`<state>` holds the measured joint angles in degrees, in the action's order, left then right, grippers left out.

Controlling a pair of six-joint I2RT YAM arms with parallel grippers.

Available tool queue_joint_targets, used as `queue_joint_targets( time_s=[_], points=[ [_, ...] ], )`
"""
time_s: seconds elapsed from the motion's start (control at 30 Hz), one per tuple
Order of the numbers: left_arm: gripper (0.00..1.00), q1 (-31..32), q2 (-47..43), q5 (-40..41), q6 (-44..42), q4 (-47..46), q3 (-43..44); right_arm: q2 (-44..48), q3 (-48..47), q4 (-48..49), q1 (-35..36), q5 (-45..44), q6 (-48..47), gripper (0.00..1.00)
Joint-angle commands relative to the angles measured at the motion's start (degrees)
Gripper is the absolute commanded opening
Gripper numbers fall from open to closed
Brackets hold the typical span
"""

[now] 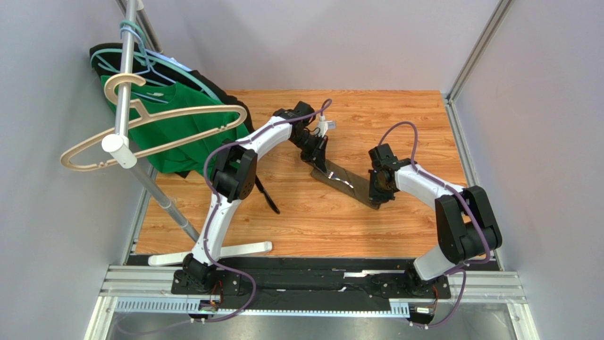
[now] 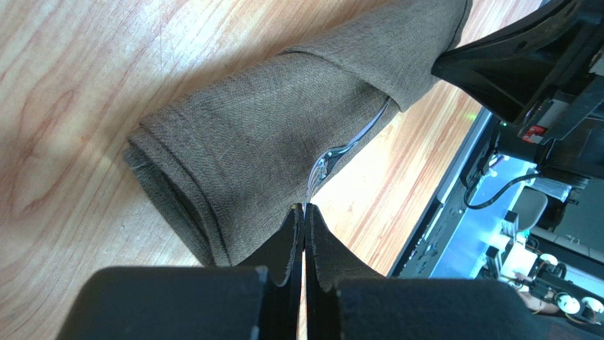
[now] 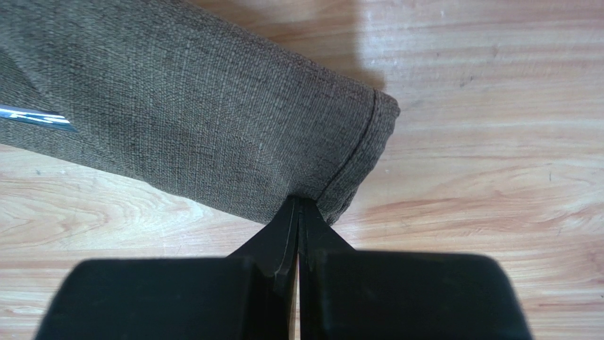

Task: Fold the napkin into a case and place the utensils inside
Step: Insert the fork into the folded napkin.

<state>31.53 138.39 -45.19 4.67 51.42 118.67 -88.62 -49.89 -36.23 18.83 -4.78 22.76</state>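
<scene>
Black L gripper (image 2: 304,209) fills the near edge of its wrist cam, fingers (image 2: 283,244) pressed flat together w/ only a hairline slit. The tips sit at the cloth edge right where the fork (image 2: 340,150) tines poke out; can't tell if anything's pinched.

Top view, far left: green shirt (image 1: 166,131) on curved hangers (image 1: 142,127) off a metal pole (image 1: 124,78), overhanging the table's (image 1: 319,219) back-left corner.

Mid-table: the case (image 1: 347,183), coarse olive-brown weave, is a narrow long pouch lying diagonal between both arms. Its L end is a rounded fold w/ stitched hem. The fork's silvery neck curves out from under a flap.

R gripper (image 3: 298,204) is likewise closed tight, tips touching the hemmed corner at the pouch's R end; pinch unclear.

Plank grain shows all round the pouch. Grey walls (image 1: 539,106) hem both sides.
</scene>
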Motion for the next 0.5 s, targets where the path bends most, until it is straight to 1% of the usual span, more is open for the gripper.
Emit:
queue_joint_targets(
  time_s=[0.0,0.2,0.37,0.47],
  points=[
    [0.00,1.16,0.39,-0.69,-1.23,0.26,1.30,-3.40,1.20,5.12,0.15,0.74,1.05,0.00],
    [0.00,1.69,3.20,-0.60,-3.00,2.98,4.72,-3.67,0.76,4.85,0.15,1.17,0.88,0.00],
    [0.00,2.31,6.28,-3.41,-3.17,2.90,7.27,-3.93,0.76,5.20,0.15,1.96,0.53,0.00],
    [0.00,2.92,7.25,-3.59,-3.70,3.42,8.33,-3.75,0.58,5.11,0.15,2.05,0.35,0.00]
  ],
)
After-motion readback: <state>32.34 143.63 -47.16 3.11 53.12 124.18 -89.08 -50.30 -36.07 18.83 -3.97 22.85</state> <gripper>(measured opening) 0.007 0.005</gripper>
